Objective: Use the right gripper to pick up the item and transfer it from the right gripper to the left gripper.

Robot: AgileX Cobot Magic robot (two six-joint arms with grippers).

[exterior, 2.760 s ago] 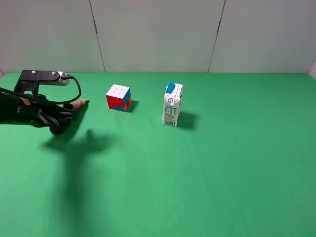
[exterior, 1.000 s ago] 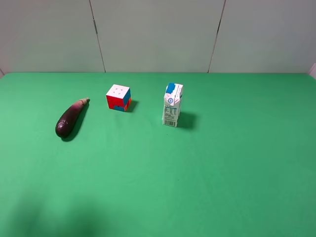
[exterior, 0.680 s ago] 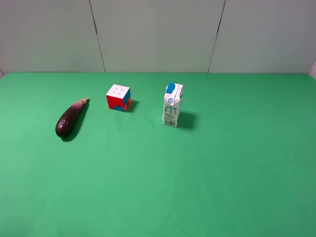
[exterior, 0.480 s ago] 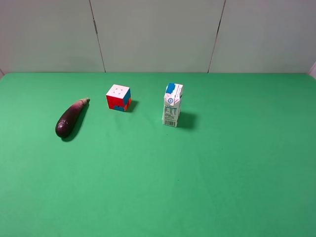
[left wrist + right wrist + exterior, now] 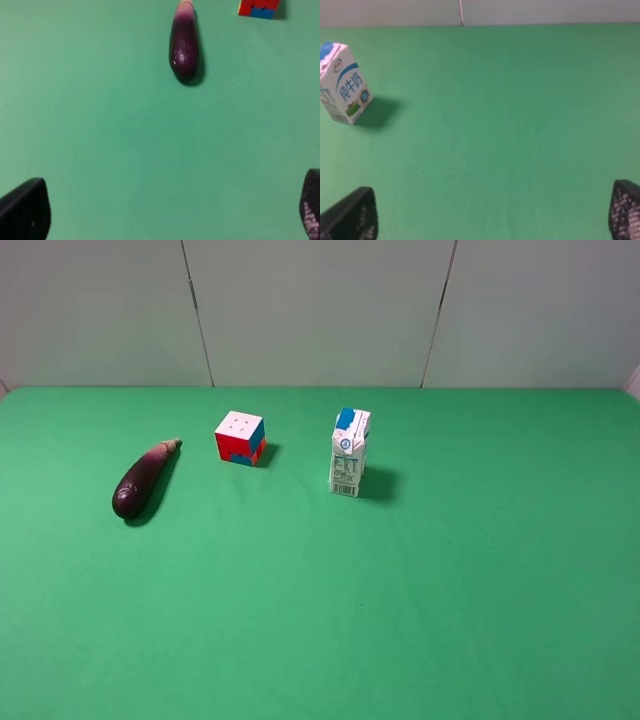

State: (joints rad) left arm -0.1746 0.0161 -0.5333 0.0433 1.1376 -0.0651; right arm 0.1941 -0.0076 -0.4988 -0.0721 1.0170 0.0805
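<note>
Overhead, three things rest on the green bench [image 5: 420, 620]: one eggplant [image 5: 141, 480] far left, one puzzle cube [image 5: 240, 437], one milk carton [image 5: 349, 452], each well apart. From the left wrist, the left hand [image 5: 165, 212] gapes, eggplant lying beyond it. From the right wrist, the right hand [image 5: 492, 212] gapes too, carton off to one side.
</note>
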